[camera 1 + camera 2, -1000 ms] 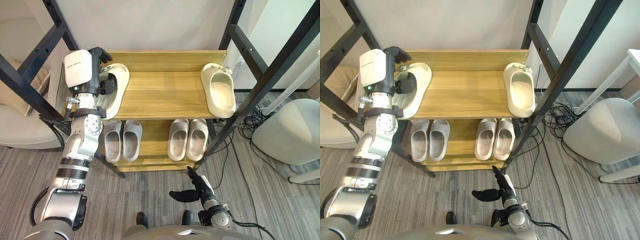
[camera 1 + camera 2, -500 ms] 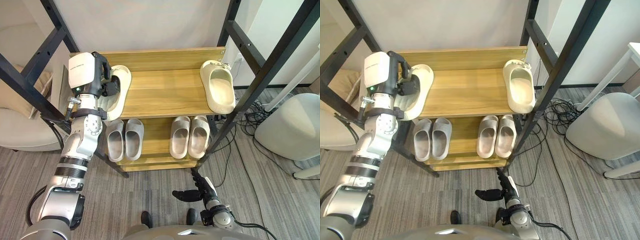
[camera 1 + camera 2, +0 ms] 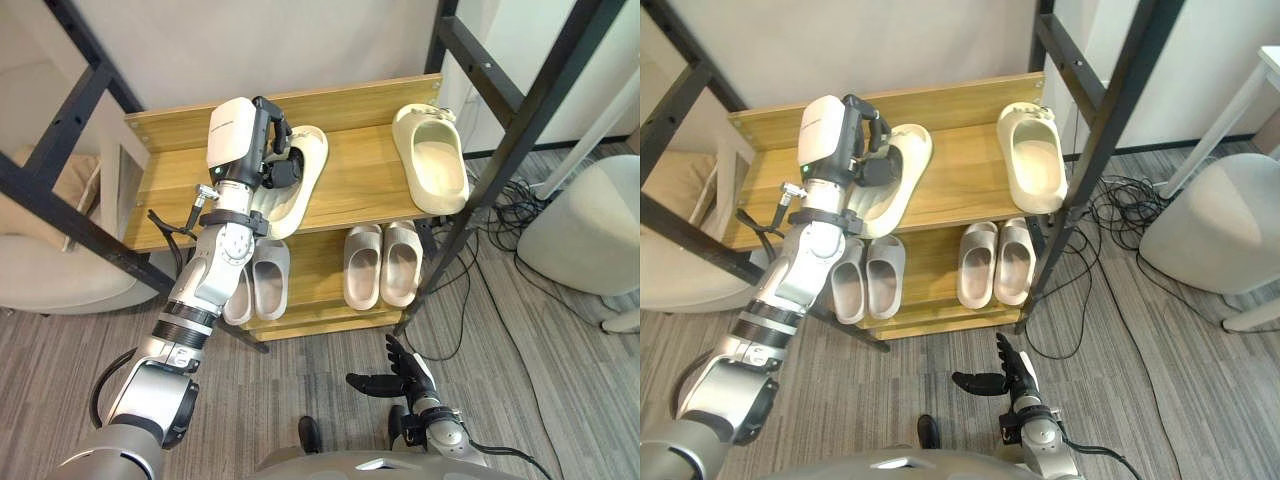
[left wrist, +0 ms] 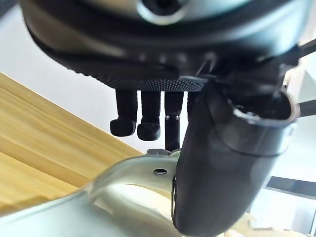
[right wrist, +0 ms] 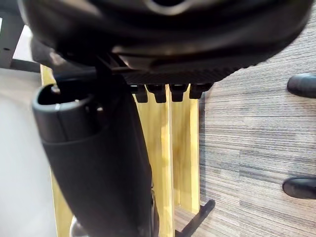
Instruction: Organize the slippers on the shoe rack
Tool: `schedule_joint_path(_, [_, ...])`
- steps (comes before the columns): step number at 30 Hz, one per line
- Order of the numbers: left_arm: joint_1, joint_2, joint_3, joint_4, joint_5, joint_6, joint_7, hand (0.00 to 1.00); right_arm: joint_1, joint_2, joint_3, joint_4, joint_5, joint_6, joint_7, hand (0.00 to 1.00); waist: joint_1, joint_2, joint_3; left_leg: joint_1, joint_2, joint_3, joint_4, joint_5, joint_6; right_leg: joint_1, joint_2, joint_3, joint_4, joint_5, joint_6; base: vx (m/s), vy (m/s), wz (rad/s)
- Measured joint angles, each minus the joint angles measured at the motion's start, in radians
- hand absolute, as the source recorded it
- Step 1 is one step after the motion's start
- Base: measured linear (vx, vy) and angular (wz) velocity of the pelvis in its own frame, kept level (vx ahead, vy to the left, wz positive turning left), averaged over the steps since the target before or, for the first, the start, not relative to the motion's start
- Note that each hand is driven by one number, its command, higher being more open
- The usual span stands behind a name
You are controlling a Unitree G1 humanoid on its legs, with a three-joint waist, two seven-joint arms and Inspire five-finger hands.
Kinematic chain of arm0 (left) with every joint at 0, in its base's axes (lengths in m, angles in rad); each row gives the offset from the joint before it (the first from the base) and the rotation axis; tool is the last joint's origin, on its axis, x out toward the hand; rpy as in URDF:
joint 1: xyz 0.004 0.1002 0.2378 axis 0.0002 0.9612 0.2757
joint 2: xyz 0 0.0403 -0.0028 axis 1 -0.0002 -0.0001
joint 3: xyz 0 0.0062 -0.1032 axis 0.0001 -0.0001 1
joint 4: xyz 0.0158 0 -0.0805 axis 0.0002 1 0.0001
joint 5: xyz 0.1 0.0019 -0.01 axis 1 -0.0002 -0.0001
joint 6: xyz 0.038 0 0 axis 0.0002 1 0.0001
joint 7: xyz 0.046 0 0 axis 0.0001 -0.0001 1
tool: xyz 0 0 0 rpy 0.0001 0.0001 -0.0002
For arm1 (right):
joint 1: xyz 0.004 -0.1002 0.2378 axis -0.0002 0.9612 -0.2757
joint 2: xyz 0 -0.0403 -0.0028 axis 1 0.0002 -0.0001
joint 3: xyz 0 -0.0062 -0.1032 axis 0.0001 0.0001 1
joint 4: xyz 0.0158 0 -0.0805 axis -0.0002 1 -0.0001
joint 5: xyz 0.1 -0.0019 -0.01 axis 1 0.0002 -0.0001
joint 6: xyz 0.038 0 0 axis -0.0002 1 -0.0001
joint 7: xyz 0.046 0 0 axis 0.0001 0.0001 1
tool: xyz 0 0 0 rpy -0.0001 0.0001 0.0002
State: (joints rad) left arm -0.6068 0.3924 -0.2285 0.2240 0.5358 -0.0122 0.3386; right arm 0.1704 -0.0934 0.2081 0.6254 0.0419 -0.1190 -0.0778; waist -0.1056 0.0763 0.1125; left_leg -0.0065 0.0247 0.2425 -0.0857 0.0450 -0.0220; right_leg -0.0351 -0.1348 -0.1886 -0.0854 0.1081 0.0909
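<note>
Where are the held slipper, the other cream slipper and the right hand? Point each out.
held slipper point(image 3: 285, 210), left eye view, its near end.
other cream slipper point(image 3: 434, 165), left eye view, its insole.
right hand point(image 3: 404, 380), left eye view, its palm.

Left hand point(image 3: 278, 165) raised, fingers curled; right hand point(image 3: 396, 382) low, fingers straight.

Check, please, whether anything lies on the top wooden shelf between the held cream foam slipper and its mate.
Nothing visible does: only bare wooden top shelf lies between the cream foam slipper in the left hand and its cream mate at the right end.
</note>
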Motion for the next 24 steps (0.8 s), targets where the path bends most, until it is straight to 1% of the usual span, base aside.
schedule_joint_path(2, [-0.019,-0.006,-0.005,0.006,-0.022,-0.001,-0.001,0.00,0.002,-0.007,-0.001,0.001,0.004,0.001,0.000,1.00,-0.015,0.002,0.001,0.000,0.000,0.004,0.000,-0.001,0.001,-0.003,0.000,0.004,0.000,0.001,0.000,-0.04,0.013,-0.05])
schedule_joint_path(5, [-0.058,-0.007,-0.034,0.028,-0.039,-0.001,-0.001,0.00,0.001,-0.015,-0.002,0.001,0.031,0.001,0.000,1.00,-0.022,0.010,0.002,-0.003,0.001,0.021,0.000,-0.001,0.002,-0.015,0.001,0.019,-0.003,0.006,0.000,-0.05,0.013,-0.16])
schedule_joint_path(6, [-0.066,-0.010,-0.041,0.035,-0.039,-0.002,-0.001,1.00,0.000,-0.016,-0.003,0.001,0.039,0.001,0.000,1.00,-0.024,0.013,0.004,-0.003,0.001,0.023,0.000,-0.001,0.002,-0.015,0.000,0.021,-0.003,0.007,0.000,-0.05,0.012,-0.08])
schedule_joint_path(10, [-0.089,-0.038,-0.042,0.081,-0.056,-0.001,-0.001,1.00,-0.002,-0.021,-0.004,0.000,0.040,0.001,0.000,1.00,-0.039,0.023,0.002,-0.003,0.000,0.024,0.000,-0.001,0.002,-0.017,0.000,0.023,-0.003,0.009,0.001,-0.03,0.006,-0.01])
schedule_joint_path(12, [-0.091,-0.042,-0.042,0.086,-0.060,-0.001,-0.001,1.00,-0.002,-0.022,-0.004,0.000,0.040,0.001,0.000,1.00,-0.040,0.023,0.002,-0.003,0.000,0.024,0.000,-0.001,0.002,-0.019,0.000,0.023,-0.003,0.009,0.001,-0.02,0.002,0.00])
schedule_joint_path(16, [-0.110,-0.075,-0.040,0.134,-0.074,0.003,0.000,1.00,-0.001,-0.023,-0.013,0.000,0.041,0.001,-0.009,1.00,-0.043,0.025,0.003,-0.009,0.000,0.024,0.000,-0.001,0.002,-0.027,-0.001,0.023,-0.003,0.009,0.001,-0.04,0.006,0.01])
schedule_joint_path(24, [-0.121,-0.091,-0.039,0.134,-0.089,0.003,0.003,1.00,-0.001,-0.027,-0.020,0.001,0.042,0.000,-0.013,1.00,-0.045,0.025,0.003,-0.016,-0.004,0.019,0.000,0.000,0.004,-0.030,-0.005,0.018,-0.003,0.010,0.003,-0.02,0.004,0.02])
